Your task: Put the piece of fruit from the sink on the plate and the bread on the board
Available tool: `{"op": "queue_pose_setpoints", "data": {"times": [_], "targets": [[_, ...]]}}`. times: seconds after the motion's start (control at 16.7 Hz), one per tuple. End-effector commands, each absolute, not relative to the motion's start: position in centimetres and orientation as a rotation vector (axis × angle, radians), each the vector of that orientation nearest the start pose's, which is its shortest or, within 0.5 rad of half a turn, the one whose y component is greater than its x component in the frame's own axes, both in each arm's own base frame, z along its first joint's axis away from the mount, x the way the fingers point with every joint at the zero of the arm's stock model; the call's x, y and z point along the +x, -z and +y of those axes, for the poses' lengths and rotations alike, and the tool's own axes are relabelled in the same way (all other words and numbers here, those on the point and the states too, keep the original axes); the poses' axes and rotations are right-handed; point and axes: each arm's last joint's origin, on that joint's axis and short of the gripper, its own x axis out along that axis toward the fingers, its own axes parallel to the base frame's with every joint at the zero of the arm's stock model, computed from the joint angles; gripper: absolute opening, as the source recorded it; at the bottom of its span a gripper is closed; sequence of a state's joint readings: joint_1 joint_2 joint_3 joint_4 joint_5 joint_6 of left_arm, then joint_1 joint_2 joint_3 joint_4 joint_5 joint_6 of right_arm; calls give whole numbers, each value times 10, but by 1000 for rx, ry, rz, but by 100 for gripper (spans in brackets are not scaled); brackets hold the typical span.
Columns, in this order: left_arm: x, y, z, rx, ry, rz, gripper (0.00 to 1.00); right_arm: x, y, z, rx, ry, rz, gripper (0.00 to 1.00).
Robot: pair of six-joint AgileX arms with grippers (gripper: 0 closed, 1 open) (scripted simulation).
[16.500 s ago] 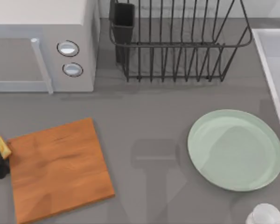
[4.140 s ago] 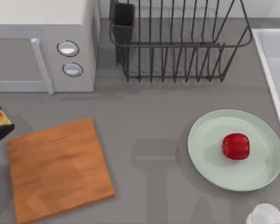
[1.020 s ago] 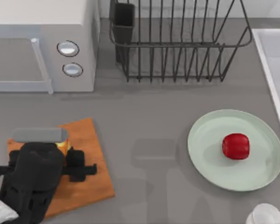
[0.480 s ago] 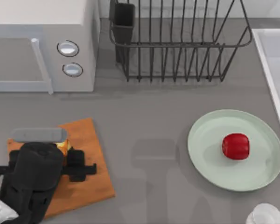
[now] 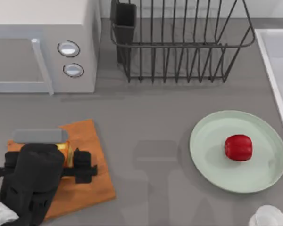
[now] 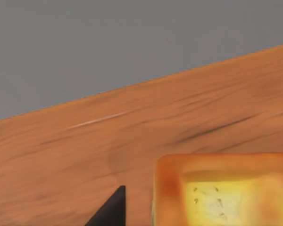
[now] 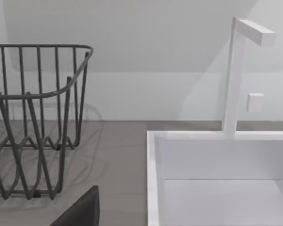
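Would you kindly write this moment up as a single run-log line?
left pincer: over cutting board, at bread | apple: on plate | right arm: near sink

A matte grey worktop point(image 5: 151, 122) runs across the scene under soft, even light with faint shadows. At its back left stands a pale grey microwave point(image 5: 42, 44) with 2 round dials point(image 5: 69, 48) and a bar handle. Beside it sits a dark wire dish rack point(image 5: 179, 42). Behind runs a plain white wall point(image 7: 146, 52), where a white angular tap point(image 7: 236, 70) rises.
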State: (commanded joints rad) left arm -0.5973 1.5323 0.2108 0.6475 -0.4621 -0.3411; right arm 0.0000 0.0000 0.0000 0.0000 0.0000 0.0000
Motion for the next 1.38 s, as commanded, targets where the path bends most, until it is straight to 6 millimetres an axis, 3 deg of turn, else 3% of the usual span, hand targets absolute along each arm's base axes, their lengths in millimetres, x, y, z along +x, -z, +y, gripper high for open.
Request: {"op": "queue_pose_setpoints", "data": {"times": [0.6,1.02,1.38], "targets": [[181,-83,-106,-5,21,586,100,106,-160,-1,0,0,0,100],[182,-120,-85,-70,33,470,100,106,-160,-1,0,0,0,100],[162,-152,-49,-100,38,322,100,106,-160,-1,0,0,0,100]]}}
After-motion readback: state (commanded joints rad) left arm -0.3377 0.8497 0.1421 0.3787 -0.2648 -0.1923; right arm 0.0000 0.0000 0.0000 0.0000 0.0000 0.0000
